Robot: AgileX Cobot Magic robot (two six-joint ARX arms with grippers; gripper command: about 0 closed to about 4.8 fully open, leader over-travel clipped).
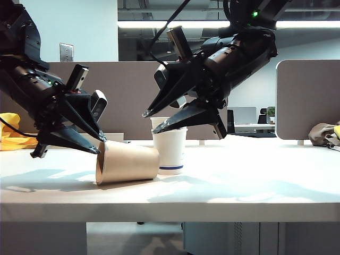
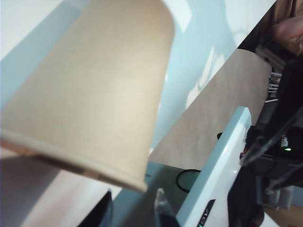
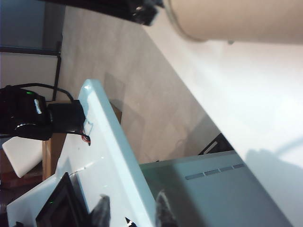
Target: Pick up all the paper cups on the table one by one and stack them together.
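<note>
A kraft-brown paper cup lies on its side on the white table, mouth to the left. My left gripper is open at that mouth. In the left wrist view the brown cup lies just beyond the open gripper, nothing between the fingers. Right beside the brown cup a white paper cup with a blue band stands upright. A second white rim seems nested in it, partly hidden. My right gripper hangs open and empty at that rim, and shows open in its wrist view.
Grey-brown partition panels run behind the table. A yellow object lies at the far left and a grey cloth at the far right. The table's thick front edge faces the camera. The right wrist view catches the brown cup.
</note>
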